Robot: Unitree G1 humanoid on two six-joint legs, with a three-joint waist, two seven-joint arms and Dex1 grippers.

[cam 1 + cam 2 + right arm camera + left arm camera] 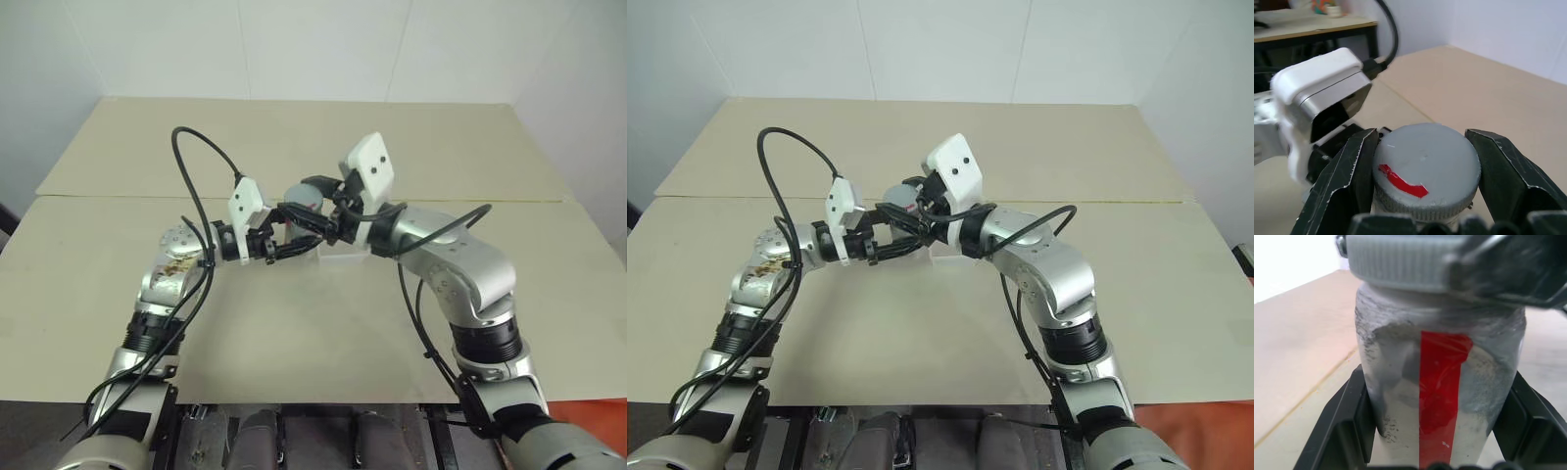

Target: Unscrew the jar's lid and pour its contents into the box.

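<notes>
Near the centre of the left eye view, both arms meet above a beige tabletop [294,343]. The left gripper [1435,431] is clamped on the small clear cylindrical jar [1440,391], its 2 black fingers [1347,426] pressing the jar's opposite sides; the jar carries a vertical red stripe label and its inner wall is dusted with grey powder. Held upright in mid-air, the jar sits in the middle of the head views, above the table.

The right gripper [1425,166] is closed around the round grey ribbed lid [1425,161], which is still seated on top of the jar. Its 2 black fingers [1508,176] touch the lid's rim on either side, and a short red mark shows on the lid's flat top.

The small shallow tray of clear translucent plastic, the box [343,253], rests on the table just behind and below the grippers, at the centre of the left eye view, partly hidden by the right wrist.

The contents cannot be made out as a separate piece inside the jar.
</notes>
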